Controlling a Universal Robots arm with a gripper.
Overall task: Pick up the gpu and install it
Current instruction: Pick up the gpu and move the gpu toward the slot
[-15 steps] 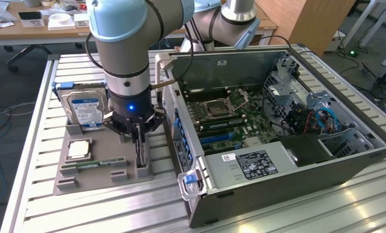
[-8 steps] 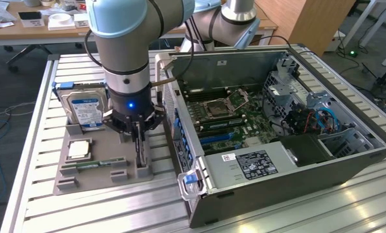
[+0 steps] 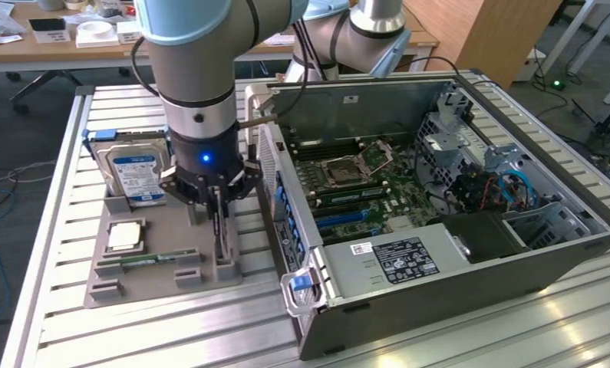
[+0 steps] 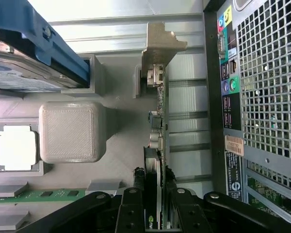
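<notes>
Now gpu (image 4: 157, 126) upright btwn fingers (image 4: 131, 209), pinched both sides.

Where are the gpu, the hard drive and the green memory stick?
gpu (image 4: 160, 44): wrist view, on its end bracket.
hard drive (image 3: 136, 172): exterior view, on its blue-white label.
memory stick (image 3: 146, 260): exterior view, on the middle of its green board.

Gpu (image 3: 219, 230) on edge in its slot

We see a slim dark card standing upright on its long edge in a slot of the grey holder (image 3: 151, 280), just beside the open computer case (image 3: 438, 299). In the wrist view we look along its thin edge, with the silver end bracket (image 4: 161, 46) at the end away from the gripper (image 4: 155, 208), whose fingers clamp both faces
</notes>
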